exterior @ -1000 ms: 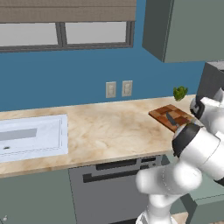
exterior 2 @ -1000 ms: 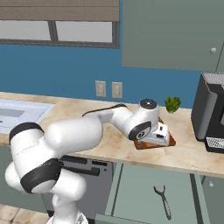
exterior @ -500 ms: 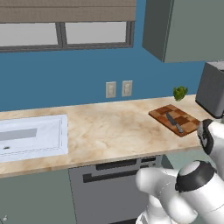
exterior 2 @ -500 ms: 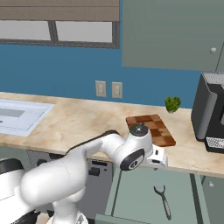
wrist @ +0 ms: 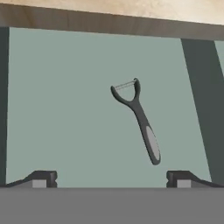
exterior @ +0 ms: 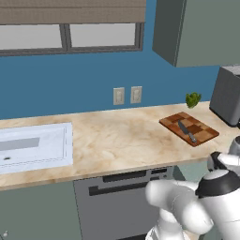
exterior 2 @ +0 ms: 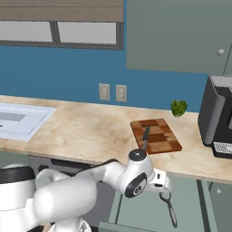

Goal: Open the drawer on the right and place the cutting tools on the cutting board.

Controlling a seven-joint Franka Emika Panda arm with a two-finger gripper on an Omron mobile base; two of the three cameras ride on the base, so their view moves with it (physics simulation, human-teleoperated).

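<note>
A blue wall (exterior: 93, 101) backs the kitchen, with a window (exterior: 70, 37) high on it, grey-green upper cabinets (exterior 2: 176, 34) to the right and a pair of pale wall outlets (exterior 2: 112, 92) below. A long marbled beige surface (exterior: 117, 136) runs along the wall. A white sink basin (exterior: 33, 149) is set into its left end, and a dark boxy appliance (exterior 2: 219, 118) stands at its right end. Under the front edge sits a dark grey dishwasher front with black slots (exterior: 122, 201). To the right of it the flat grey-green drawer (wrist: 87, 113) stands pulled out below the front edge, its pale floor seen from above in the hand view.

Near the right end of the surface lies the flat rectangular wooden cutting board with light and dark brown checks (exterior 2: 155, 135). A knife with a grey blade and a dark handle (exterior: 186, 131) lies on it, roughly along its length. A small green leafy plant (exterior 2: 179, 108) stands just behind the board, by the back edge.

In the drawer lies a slim dark peeler with a grey grip and a looped head (wrist: 139, 117), tilted, towards the right half of the floor. The pincer (wrist: 111, 178) hangs above the drawer with its jaws spread wide and nothing between them; the peeler lies apart from both fingertips (wrist: 43, 178), nearer the one on the right of the hand view.
</note>
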